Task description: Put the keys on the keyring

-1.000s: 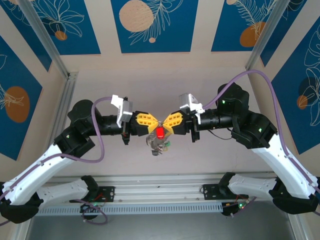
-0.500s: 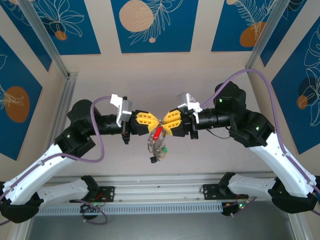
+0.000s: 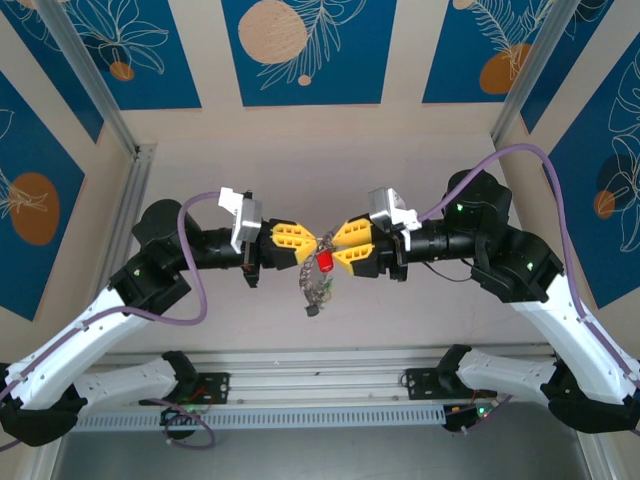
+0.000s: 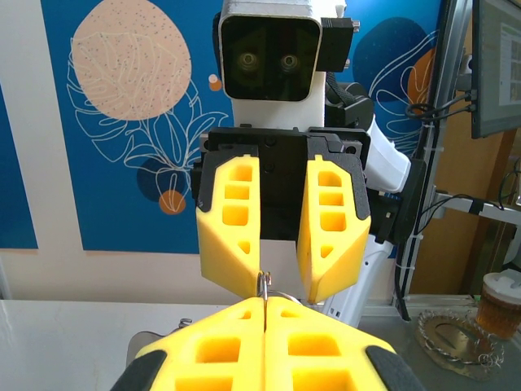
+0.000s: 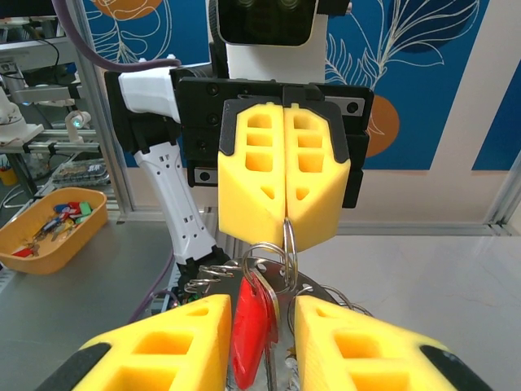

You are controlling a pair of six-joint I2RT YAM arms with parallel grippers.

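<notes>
- Keyring point(image 5: 289, 244) at centre of the top view, pinched tight in clenched left jaws.
- Red key point(image 5: 251, 326) just below, sitting loose in the gap of released right jaws.
- Other keys point(image 3: 318, 290) dangling underneath.

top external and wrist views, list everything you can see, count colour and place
keyring: one, thin grey metal, pinched at the left tool's tip, midair between both tools
red key: one, red head, hanging between the right tool's spread fingers
other keys and small rings: count unclear, silvery, bunched under the red key
tray: one, orange, coloured keys inside, on a grey side bench
table: one, pale beige, below the arms
wall panels: several, blue with peach discs, around the table
left tool: one, yellow fingers, shut on the keyring
right tool: one, yellow fingers, open
arms: two, black and white, either side
</notes>
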